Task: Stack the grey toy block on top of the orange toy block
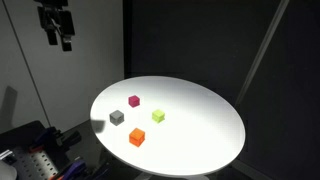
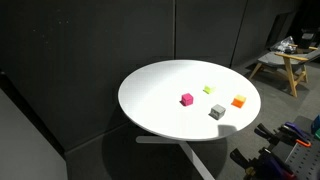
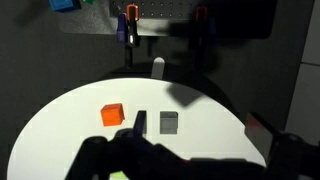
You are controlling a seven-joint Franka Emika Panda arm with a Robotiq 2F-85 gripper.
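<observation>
The grey toy block (image 1: 117, 117) sits on the round white table (image 1: 200, 140), near its edge. The orange toy block (image 1: 137, 138) sits close beside it, apart from it. Both blocks show in both exterior views, grey (image 2: 217, 111) and orange (image 2: 238, 101). In the wrist view the grey block (image 3: 169, 122) is right of the orange block (image 3: 113, 115). My gripper (image 1: 59, 43) hangs high above and off to the side of the table. It is open and empty. Its dark fingers fill the bottom of the wrist view (image 3: 185, 160).
A magenta cube (image 1: 134, 101) and a yellow-green cube (image 1: 158, 116) sit further in on the table. Red-and-blue equipment (image 1: 40, 160) lies below the table's edge near the blocks. A wooden chair (image 2: 285, 65) stands far off. Dark panels surround the scene.
</observation>
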